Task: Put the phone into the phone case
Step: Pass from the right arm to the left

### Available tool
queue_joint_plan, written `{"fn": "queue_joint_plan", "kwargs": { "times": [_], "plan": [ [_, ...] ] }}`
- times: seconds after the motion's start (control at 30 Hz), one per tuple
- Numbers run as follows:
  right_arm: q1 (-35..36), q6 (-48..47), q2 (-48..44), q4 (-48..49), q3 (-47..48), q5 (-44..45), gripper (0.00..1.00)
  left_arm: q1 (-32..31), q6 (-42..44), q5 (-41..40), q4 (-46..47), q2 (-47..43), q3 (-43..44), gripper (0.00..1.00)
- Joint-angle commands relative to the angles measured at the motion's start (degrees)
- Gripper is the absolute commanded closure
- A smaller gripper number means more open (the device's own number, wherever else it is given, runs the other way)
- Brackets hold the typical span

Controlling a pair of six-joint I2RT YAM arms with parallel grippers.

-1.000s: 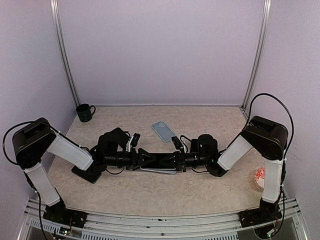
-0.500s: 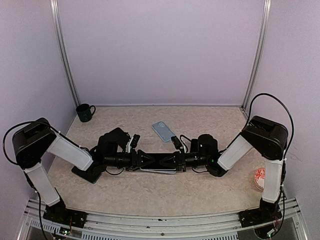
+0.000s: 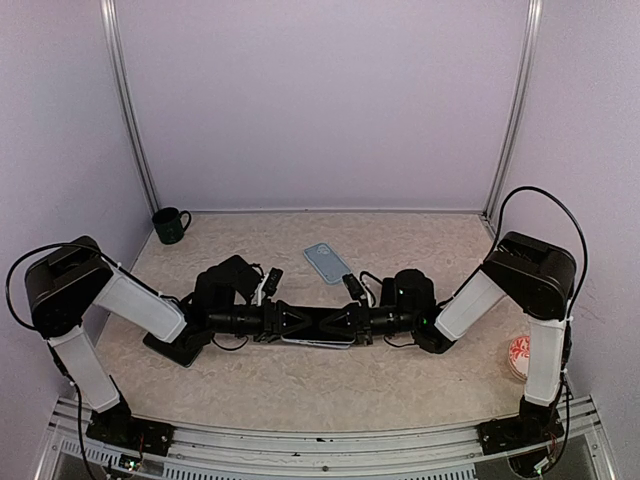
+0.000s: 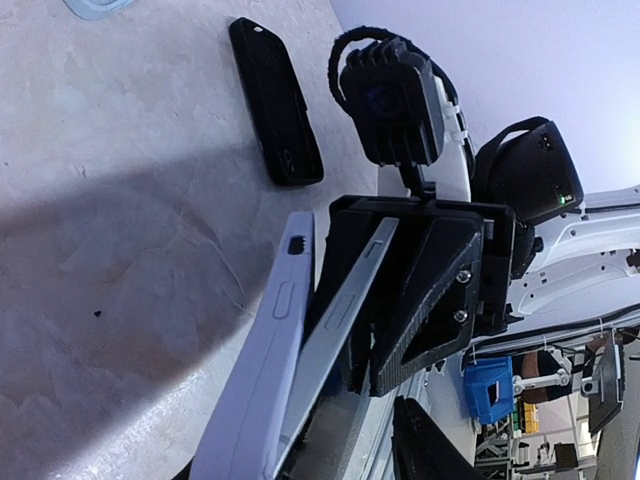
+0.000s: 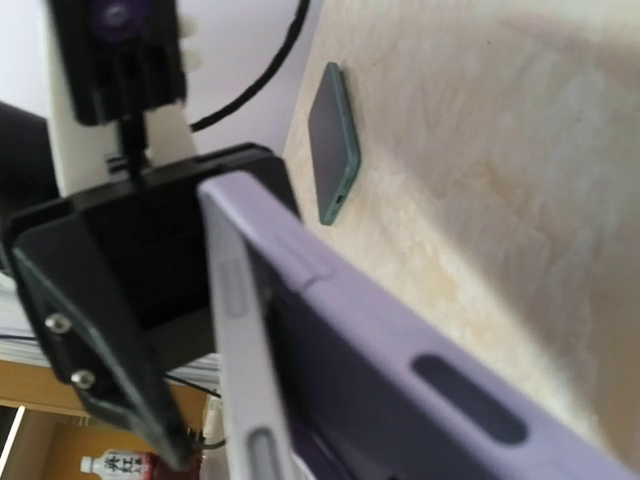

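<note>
Both arms meet low over the table's middle. The phone [image 3: 316, 323], dark with a silver edge [image 4: 345, 305], hangs end to end between them. The lavender phone case [image 4: 262, 370] lies along its underside, close at my left gripper's end and gaping at the right one [image 5: 400, 340]. My left gripper [image 3: 284, 322] is closing on phone and case together. My right gripper [image 3: 348, 320] straddles the phone's other end, one black finger [image 4: 435, 290] beside the screen. Whether that finger touches it is unclear.
On the table behind the grippers lies a light blue case [image 3: 327, 263]. A dark handset [image 3: 176, 348] sits under the left forearm, near the table's left edge. A green mug [image 3: 171, 225] stands in the back left corner, and a small red-and-white dish [image 3: 518, 357] sits by the right arm's base.
Both arms have stayed almost still. My left gripper's jaws have drawn in on the phone and case. The phone and case hang in the same place.
</note>
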Motion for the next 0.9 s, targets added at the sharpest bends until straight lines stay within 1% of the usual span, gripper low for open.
{"fn": "queue_joint_plan", "kwargs": {
  "times": [0.0,0.13,0.23,0.47,0.5,0.57,0.67,0.87],
  "plan": [
    [0.67,-1.76,-0.94,-1.76,1.59,0.46,0.72,-0.88,0.27,2.47,5.24,-0.71,-0.16,0.55],
    [0.67,-3.21,-2.02,-4.69,2.01,0.99,0.66,-0.88,0.05,2.65,5.60,-0.32,-0.19,0.58],
    [0.69,-4.27,-2.73,-6.89,2.28,1.44,0.64,-0.88,0.01,2.63,5.82,-0.26,-0.23,0.61],
    [0.68,-5.36,-3.05,-8.63,3.07,1.73,0.63,-0.79,-0.04,2.77,6.08,0.05,-0.36,0.69],
    [0.69,-5.34,-2.99,-8.54,3.16,1.73,0.63,-0.79,-0.10,2.80,6.17,0.16,-0.44,0.72],
    [0.73,-5.37,-2.83,-8.53,3.26,1.73,0.63,-0.79,-0.15,2.84,6.18,0.30,-0.45,0.74],
    [0.69,-5.59,-2.83,-8.78,3.33,1.67,0.62,-0.71,-0.40,2.81,6.27,0.57,-0.37,0.81],
    [0.64,-6.45,-3.07,-10.12,3.35,1.57,0.59,-0.27,-0.67,2.97,6.44,0.95,-0.54,0.86]
  ]
}}
